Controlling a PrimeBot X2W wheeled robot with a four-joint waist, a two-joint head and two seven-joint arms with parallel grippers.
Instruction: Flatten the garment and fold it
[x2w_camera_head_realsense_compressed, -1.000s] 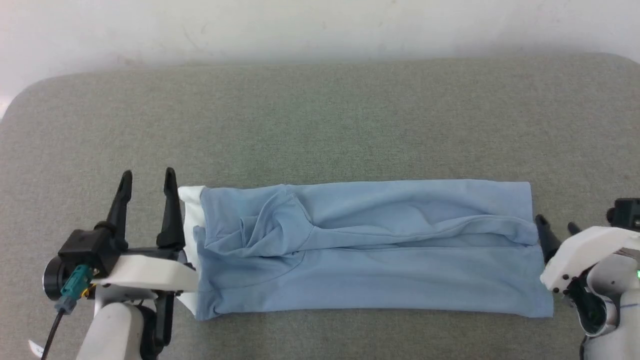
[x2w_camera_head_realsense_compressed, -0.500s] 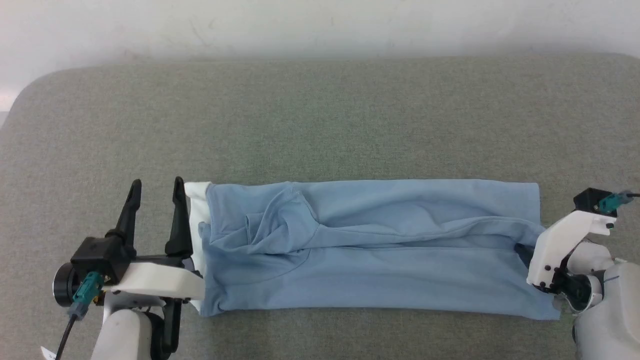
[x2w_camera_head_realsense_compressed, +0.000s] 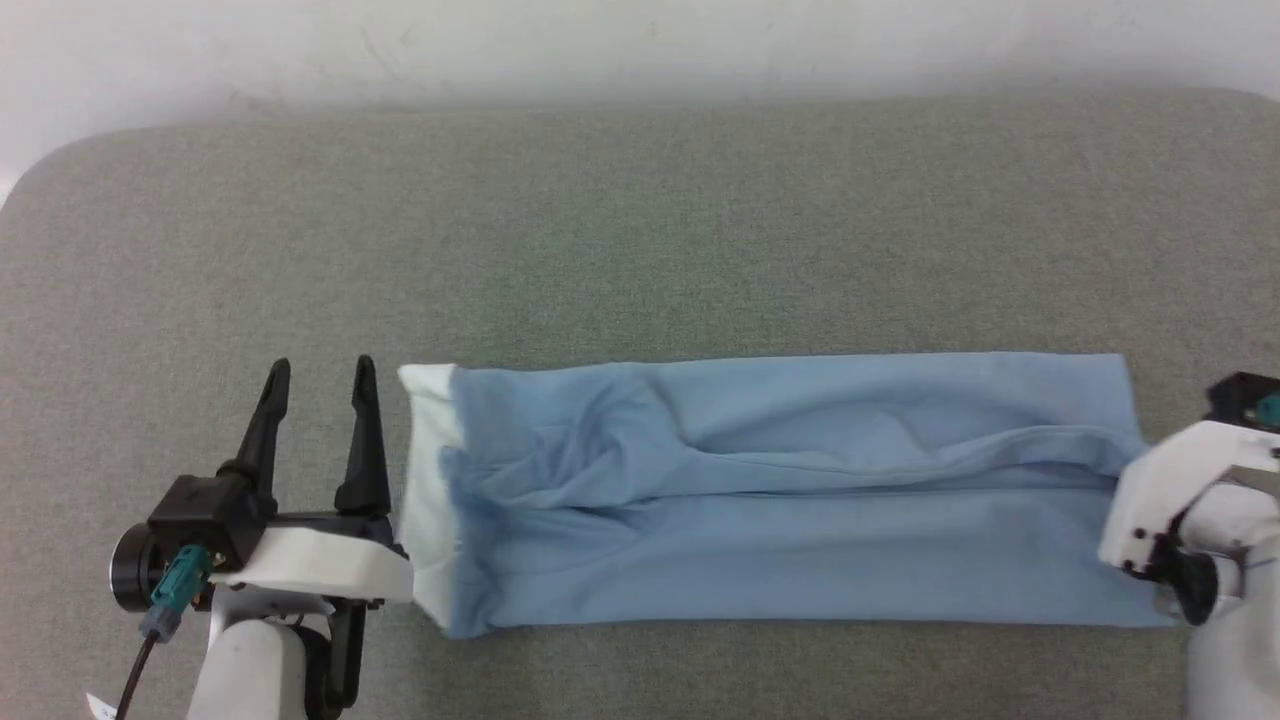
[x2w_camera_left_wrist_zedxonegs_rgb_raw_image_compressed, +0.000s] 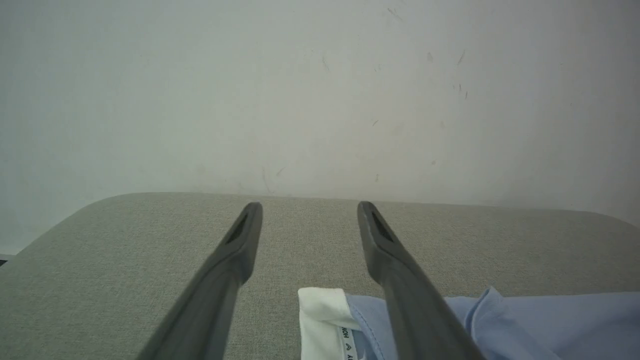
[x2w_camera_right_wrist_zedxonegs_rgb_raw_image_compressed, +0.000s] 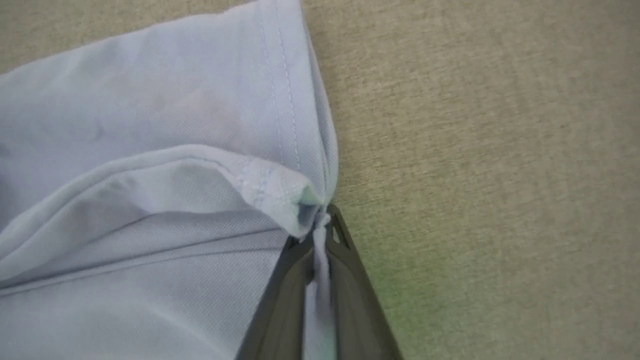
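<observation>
At the hem (x2w_camera_right_wrist_zedxonegs_rgb_raw_image_compressed: 287, 100), right hand (x2w_camera_right_wrist_zedxonegs_rgb_raw_image_compressed: 320, 220) pinches garment (x2w_camera_right_wrist_zedxonegs_rgb_raw_image_compressed: 150, 125).

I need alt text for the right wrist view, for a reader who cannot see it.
The right gripper is shut on the hem edge of a light blue pair of trousers, with a pinch of cloth between its two dark fingers. The trousers spread across the left of the view on a grey-green fabric surface, one layer folded over near the grip.
</observation>
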